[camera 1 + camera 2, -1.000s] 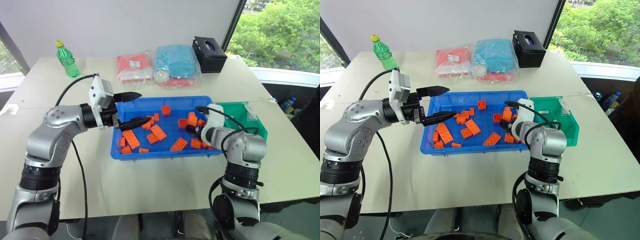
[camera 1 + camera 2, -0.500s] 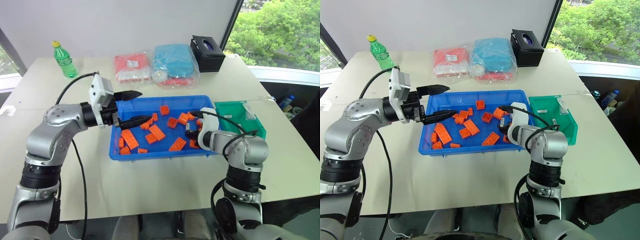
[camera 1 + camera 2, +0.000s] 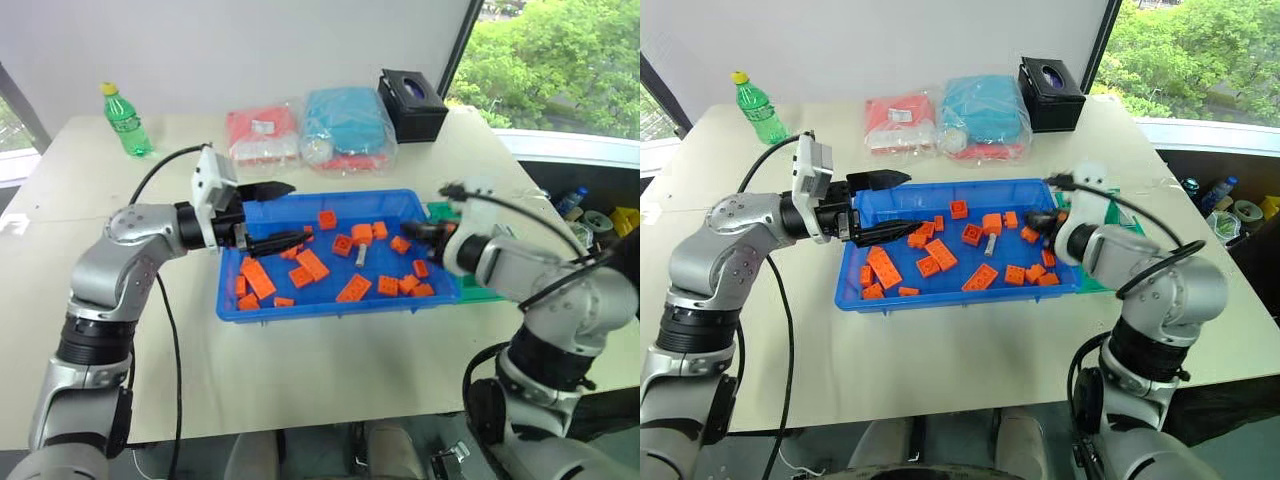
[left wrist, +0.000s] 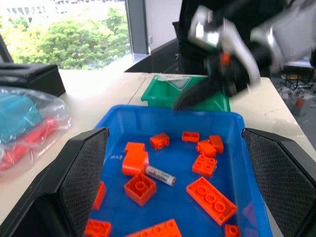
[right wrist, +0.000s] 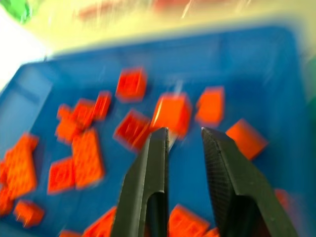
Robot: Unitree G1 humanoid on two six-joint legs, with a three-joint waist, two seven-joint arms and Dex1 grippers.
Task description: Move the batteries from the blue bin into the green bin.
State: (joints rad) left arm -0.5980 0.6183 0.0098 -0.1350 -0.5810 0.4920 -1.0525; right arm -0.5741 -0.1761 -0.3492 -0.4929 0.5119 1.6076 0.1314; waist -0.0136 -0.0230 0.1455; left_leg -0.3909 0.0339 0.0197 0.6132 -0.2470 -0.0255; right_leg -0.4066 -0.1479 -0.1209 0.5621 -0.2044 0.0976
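The blue bin (image 3: 232, 300) sits mid-table, strewn with orange bricks (image 3: 313, 264). One silver battery (image 3: 361, 256) lies among them near the middle, also seen in the left wrist view as the battery (image 4: 160, 176). My left gripper (image 3: 287, 214) hovers level over the bin's left end, open and empty. My right gripper (image 3: 412, 231) hangs above the bin's right end, tilted down toward the bricks. Its fingers (image 5: 153, 163) stand a narrow gap apart with nothing between them. The green bin (image 4: 160, 92) stands just past the blue bin's right end, mostly hidden behind my right arm.
Along the table's far side stand a green bottle (image 3: 117, 118), a red package (image 3: 265, 135), a teal package (image 3: 350, 120) and a black tissue box (image 3: 413, 105). Bare tabletop lies in front of the blue bin.
My right gripper has lifted out of the blue bin's right end and tilted. The bricks there have shifted, and a battery now lies exposed. The left arm has hardly moved.
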